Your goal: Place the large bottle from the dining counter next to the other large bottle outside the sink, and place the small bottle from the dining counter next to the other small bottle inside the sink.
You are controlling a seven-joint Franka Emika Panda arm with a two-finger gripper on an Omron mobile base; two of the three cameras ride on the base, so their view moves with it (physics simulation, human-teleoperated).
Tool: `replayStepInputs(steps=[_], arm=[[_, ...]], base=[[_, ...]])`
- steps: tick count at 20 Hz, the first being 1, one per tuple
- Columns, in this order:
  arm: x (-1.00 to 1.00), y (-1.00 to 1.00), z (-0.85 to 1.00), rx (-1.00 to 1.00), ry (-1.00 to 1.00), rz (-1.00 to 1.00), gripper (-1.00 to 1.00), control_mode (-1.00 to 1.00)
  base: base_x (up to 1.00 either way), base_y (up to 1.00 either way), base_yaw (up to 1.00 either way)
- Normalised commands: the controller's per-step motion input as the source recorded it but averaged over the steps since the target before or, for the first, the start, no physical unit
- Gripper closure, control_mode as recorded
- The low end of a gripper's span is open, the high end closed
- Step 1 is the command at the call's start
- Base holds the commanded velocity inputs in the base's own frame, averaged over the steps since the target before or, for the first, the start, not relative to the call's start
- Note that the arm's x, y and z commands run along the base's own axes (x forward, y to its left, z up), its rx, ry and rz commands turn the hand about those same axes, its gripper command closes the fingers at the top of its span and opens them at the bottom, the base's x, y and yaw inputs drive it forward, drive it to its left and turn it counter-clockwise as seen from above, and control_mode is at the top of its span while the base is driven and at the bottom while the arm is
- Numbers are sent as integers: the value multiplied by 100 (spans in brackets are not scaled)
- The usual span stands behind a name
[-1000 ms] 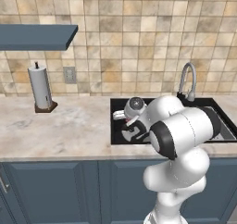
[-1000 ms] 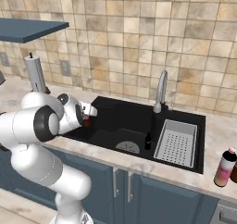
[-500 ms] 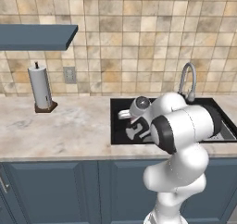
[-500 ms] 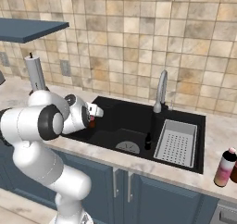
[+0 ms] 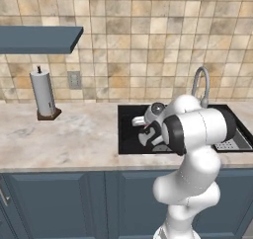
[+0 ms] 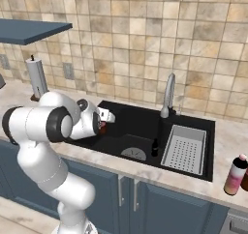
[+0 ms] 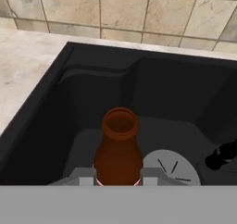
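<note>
Gripper [image 7: 118, 180] clenched on small bottle [image 7: 117, 149] | had edged rightward over the sink [image 7: 55, 86] since a second ago | other small bottle [image 6: 155, 147] by drain | large bottles [image 6: 235, 174] on worktop [image 6: 227, 146] | lowering remained.

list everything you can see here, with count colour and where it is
sink: 1, black, set in the wall counter
tap: 1, steel, behind the basin
drain tray: 1, grey, right part of the sink
small bottle: 1, dark brown, held over the basin
second small bottle: 1, dark, standing in the basin
large bottles: 2, one pink-yellow, one brown, counter right of the sink
paper towel holder: 1, grey, counter left
shelf: 1, blue, wall
end effector: 1, shut on the small bottle
</note>
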Motion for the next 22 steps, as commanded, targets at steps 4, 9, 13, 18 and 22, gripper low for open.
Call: replayStepInputs(steps=[4, 9, 13, 18, 22], arm=[[0, -22, 0, 0, 0, 0, 100, -100], [3, -29, 0, 0, 0, 0, 100, -100], [5, -31, -1, 0, 0, 0, 100, -100], [4, -33, -4, 0, 0, 0, 100, -100], [9, -30, -10, 0, 0, 0, 100, -100]], base=[[0, 0, 0], [0, 0, 0], [0, 0, 0], [0, 0, 0], [0, 0, 0]])
